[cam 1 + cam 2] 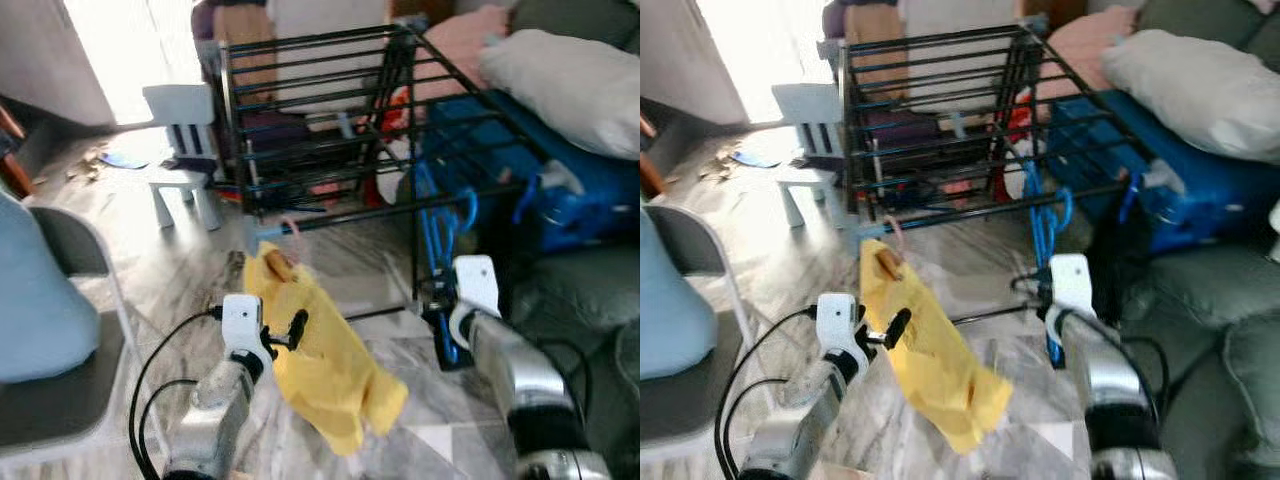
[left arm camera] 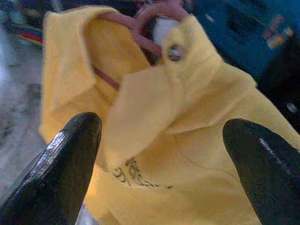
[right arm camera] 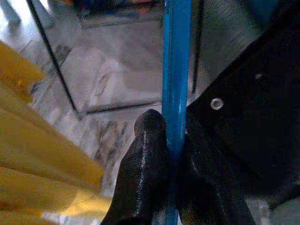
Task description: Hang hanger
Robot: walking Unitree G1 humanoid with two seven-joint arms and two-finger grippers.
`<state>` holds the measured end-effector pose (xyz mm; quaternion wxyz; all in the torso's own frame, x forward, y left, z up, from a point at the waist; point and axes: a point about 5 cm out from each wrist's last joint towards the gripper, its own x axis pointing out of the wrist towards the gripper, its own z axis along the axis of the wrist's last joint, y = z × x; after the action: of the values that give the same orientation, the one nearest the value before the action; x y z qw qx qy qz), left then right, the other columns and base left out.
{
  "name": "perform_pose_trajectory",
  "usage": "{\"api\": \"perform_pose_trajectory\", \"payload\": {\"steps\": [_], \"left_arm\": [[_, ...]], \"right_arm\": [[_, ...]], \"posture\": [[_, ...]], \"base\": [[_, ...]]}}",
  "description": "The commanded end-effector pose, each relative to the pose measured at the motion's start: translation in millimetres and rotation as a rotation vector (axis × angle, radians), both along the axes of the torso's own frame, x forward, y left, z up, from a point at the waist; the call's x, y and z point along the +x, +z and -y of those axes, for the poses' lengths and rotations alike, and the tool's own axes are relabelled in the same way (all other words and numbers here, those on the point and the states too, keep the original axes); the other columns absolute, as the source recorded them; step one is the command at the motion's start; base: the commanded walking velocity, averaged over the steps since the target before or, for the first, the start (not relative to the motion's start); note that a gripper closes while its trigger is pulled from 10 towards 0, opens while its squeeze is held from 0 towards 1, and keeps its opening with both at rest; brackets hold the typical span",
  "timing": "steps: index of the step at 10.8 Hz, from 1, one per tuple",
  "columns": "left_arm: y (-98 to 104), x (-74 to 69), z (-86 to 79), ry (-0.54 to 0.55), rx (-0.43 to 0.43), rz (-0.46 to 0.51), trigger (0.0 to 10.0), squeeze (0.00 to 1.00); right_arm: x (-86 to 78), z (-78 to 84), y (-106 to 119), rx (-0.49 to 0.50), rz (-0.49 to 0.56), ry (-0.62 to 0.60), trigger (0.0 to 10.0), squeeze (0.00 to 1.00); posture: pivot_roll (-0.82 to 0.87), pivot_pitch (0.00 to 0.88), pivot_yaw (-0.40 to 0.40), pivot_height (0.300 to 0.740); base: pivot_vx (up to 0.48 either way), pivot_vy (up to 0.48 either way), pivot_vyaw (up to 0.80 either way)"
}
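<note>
Right pincer (image 3: 171, 154) clamps the blue hanger (image 3: 176, 70); left pincer (image 2: 161, 164) gapes wide before the yellow shirt (image 2: 187, 140)

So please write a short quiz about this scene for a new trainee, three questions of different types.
1. True or false: the right gripper has its fingers shut on the blue hanger.
2. What hangs on the pink hanger? A) yellow shirt B) grey towel C) blue trousers
3. Fill in: the left gripper's fingers are ____ in front of the yellow shirt.

Key: 1 true; 2 A; 3 open. The pink hanger's hook reaches the black drying rack.
</note>
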<state>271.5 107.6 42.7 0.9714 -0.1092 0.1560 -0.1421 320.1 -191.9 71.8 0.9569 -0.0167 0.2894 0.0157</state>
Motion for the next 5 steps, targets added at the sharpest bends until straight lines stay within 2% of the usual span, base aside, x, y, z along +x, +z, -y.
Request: {"api": "perform_pose_trajectory", "payload": {"steps": [1, 2, 3, 5], "left_arm": [[-1.0, 0.2, -1.4, 0.003, 0.009, -0.011, 10.0, 0.0], [-1.4, -0.5, -2.1, 0.006, 0.011, -0.014, 10.0, 0.0], [-2.2, -1.6, -2.5, 0.007, 0.012, -0.017, 10.0, 0.0], [-0.4, -1.9, -0.3, 0.005, -0.002, -0.012, 10.0, 0.0]], "right_arm": [[9.5, -8.2, 9.6, 0.025, -0.003, 0.033, 10.0, 0.0], [16.7, -16.5, 13.1, 0.05, -0.018, 0.083, 10.0, 0.0], [22.8, -26.2, 15.4, 0.035, -0.031, 0.145, 10.0, 0.0], [26.1, -42.8, 11.0, 0.029, -0.084, 0.241, 10.0, 0.0]], "posture": [[-0.2, 0.0, 0.037, 0.74], [-0.19, 0.0, 0.033, 0.74], [-0.19, 0.0, 0.027, 0.74], [-0.18, 0.0, 0.012, 0.74]], "base": [[0.0, 0.0, 0.0], [0.0, 0.0, 0.0], [0.0, 0.0, 0.0], [0.0, 0.0, 0.0]]}}
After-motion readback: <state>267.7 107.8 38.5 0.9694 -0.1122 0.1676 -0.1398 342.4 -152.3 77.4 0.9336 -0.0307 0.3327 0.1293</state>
